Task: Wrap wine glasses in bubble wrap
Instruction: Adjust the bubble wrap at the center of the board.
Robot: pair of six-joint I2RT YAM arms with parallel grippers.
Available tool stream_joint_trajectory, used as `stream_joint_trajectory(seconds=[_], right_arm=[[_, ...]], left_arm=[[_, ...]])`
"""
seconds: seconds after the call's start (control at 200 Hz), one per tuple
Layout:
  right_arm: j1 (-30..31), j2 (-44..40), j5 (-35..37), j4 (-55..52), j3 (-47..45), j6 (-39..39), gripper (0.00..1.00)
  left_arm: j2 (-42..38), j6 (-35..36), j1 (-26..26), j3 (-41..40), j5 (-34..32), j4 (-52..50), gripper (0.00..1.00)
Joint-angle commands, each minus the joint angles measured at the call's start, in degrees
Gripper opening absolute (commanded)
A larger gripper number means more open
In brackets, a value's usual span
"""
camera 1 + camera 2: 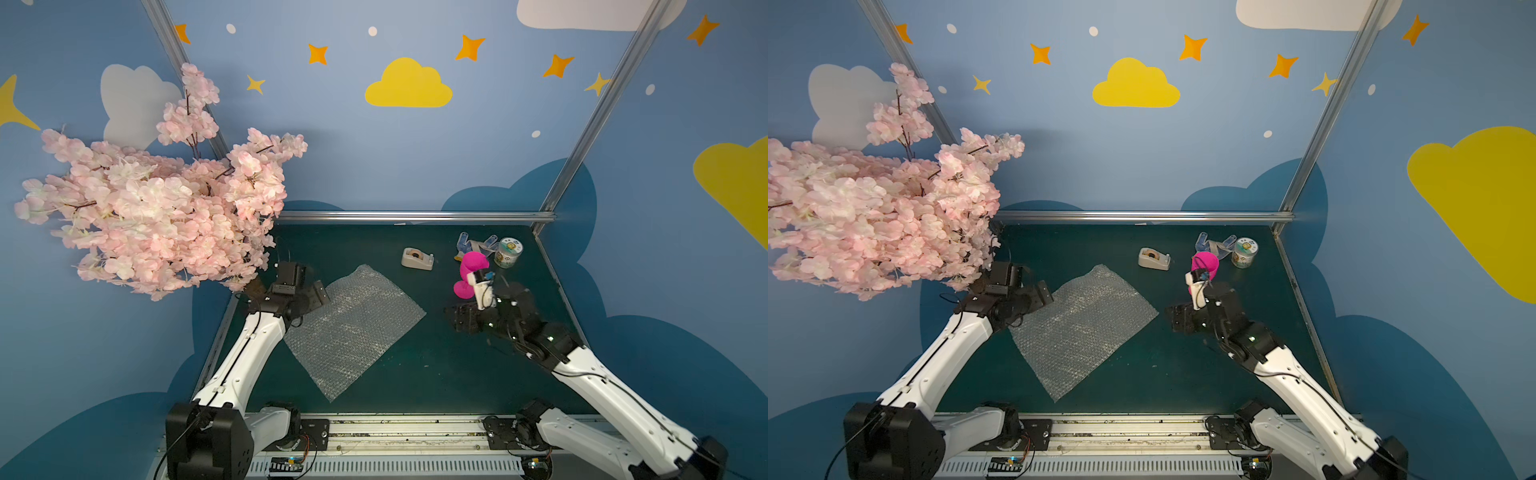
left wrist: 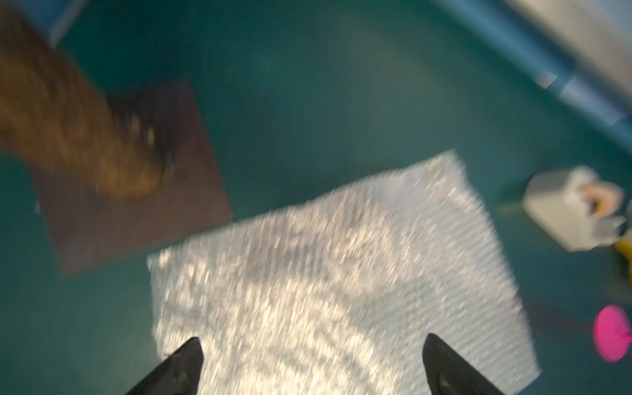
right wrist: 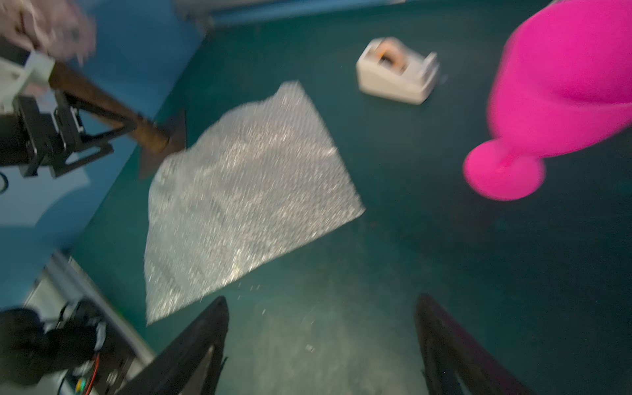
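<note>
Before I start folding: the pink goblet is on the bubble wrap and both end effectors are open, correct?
No: in both top views the pink goblet is off the bubble wrap, on bare table. The left end effector and right end effector are open.

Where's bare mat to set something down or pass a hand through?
Widest bare mat lies near the front, between the bubble wrap and the right arm. A second strip runs along the back rail, left of the tape dispenser. The far right corner is crowded: goblet, can and gloves sit close together.
</note>
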Motion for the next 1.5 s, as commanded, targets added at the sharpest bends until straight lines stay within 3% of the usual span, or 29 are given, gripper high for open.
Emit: stream_joint_trajectory(seconds=[0.0,0.065,0.145,0.26,0.411,0.636,0.806,0.926,1.116,1.227,1.307,1.492], right_arm=[[3.81,14.24,-5.84,-4.84,8.47,-0.32,0.82],[3.28,23.80,-5.86,-7.82,14.95,0.60,0.80],[2.55,35.42,-5.78,-13.72,25.34,-7.44,0.78],[1.95,47.55,-2.18,-19.07,35.99,-11.55,0.75],[-1.06,57.37,-2.82,-20.83,42.91,-15.04,0.77],[-3.60,65.61,-5.43,-23.18,48.29,-20.34,0.76],[-3.53,68.52,-7.16,-22.48,49.03,-20.18,0.70],[-3.00,68.17,-8.23,-22.33,47.96,-19.72,0.51],[-1.84,65.24,-6.52,-19.67,42.01,-16.57,0.32],[-0.56,64.62,-4.07,-17.41,38.47,-14.16,0.11],[-0.27,62.67,-2.56,-16.84,36.15,-11.25,0.01],[-0.35,49.65,2.61,-15.27,23.54,4.44,0.00]], left_arm=[[-2.60,-5.02,-0.75,-2.02,1.47,-15.93,1.00],[-3.69,-5.41,-1.12,-3.55,3.40,-16.76,1.00],[-4.79,-6.21,-1.83,-4.97,5.20,-15.99,0.99],[-3.26,-6.33,-2.72,-4.26,5.76,-15.26,0.99],[-0.30,-4.55,-3.74,-0.23,4.27,-16.11,0.99],[0.40,-2.93,-3.72,1.68,4.45,-15.91,0.98],[1.10,-2.00,-3.74,3.26,4.10,-16.37,0.98],[1.12,-1.56,-3.74,4.59,3.30,-16.81,0.98],[1.28,-1.22,-3.76,5.63,2.60,-15.81,0.98],[1.94,-0.92,-3.73,5.80,2.68,-15.31,0.98],[2.42,-0.23,-3.87,6.17,3.40,-15.49,0.98],[4.27,-1.20,-8.37,5.94,4.70,-16.50,0.98]])
